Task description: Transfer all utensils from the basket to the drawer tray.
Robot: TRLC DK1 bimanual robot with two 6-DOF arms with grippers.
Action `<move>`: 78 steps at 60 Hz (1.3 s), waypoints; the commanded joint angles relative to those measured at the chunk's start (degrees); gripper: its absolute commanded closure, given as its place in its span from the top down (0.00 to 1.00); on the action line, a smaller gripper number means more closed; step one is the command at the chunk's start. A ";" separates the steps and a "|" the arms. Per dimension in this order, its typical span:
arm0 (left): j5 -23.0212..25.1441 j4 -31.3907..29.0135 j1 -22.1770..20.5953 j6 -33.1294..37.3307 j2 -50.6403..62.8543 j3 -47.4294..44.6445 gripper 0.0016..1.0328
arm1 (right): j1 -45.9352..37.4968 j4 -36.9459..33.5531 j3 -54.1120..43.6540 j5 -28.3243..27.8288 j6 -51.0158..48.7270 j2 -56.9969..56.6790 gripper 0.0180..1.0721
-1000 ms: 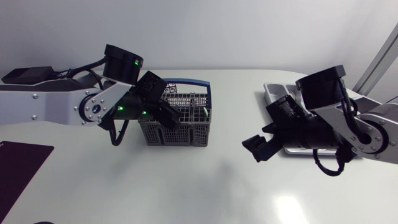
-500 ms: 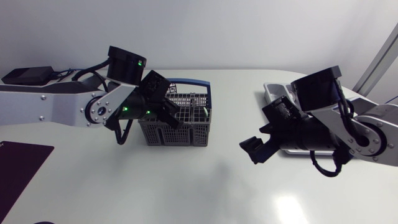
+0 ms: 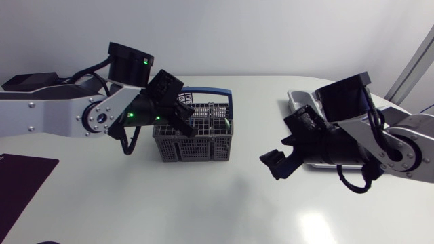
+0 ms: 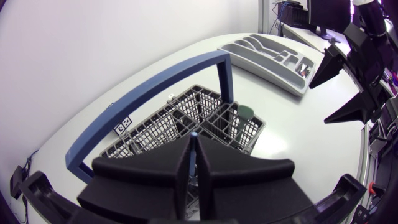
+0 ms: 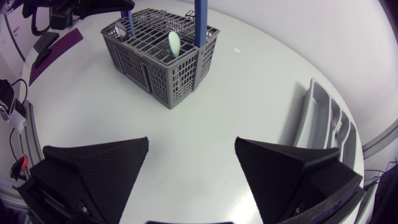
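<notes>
**Left arm lifting out of the basket, tray off at 3 o'clock**

Over the last second the left arm's wrist has risen a little above the basket, and the right gripper has crept slightly toward 9 o'clock.

The left gripper sits above the basket's compartments. In its wrist view it is clenched on a thin pale blue utensil, which stands upright between the fingers with its long axis running straight up out of the grid. A green utensil stands in a compartment just ahead of it.

From the basket, the drawer tray lies at about 3 o'clock, well apart across the counter. The right gripper hangs released between the two, at roughly 4 o'clock from the basket, holding nothing.

The left arm is the nearer one. I'd judge a straight upward pull is needed before any move sideways.
</notes>
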 commanded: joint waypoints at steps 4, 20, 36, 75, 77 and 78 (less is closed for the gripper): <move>0.85 -0.78 0.56 -0.88 -3.77 0.80 0.04 | 0.61 0.80 -0.79 0.38 -0.77 -1.21 0.95; 4.46 -1.83 2.67 -6.85 -8.78 2.99 0.03 | 1.75 0.88 -0.88 0.46 -1.74 -3.15 0.95; 8.94 -8.69 4.08 -13.97 -16.69 8.62 0.04 | 3.15 -1.84 2.90 0.46 -1.91 -7.54 0.95; 33.02 -18.88 5.31 -26.89 -9.66 15.39 0.03 | 12.73 -8.17 17.32 -6.66 0.28 -1.13 0.86; 33.46 -18.88 5.13 -26.89 -9.22 15.47 0.03 | 13.00 -8.17 17.67 -6.74 0.28 -0.25 0.86; 33.81 -18.88 5.05 -27.07 -9.05 15.47 0.03 | 13.09 -7.99 17.93 -6.92 0.28 0.37 0.86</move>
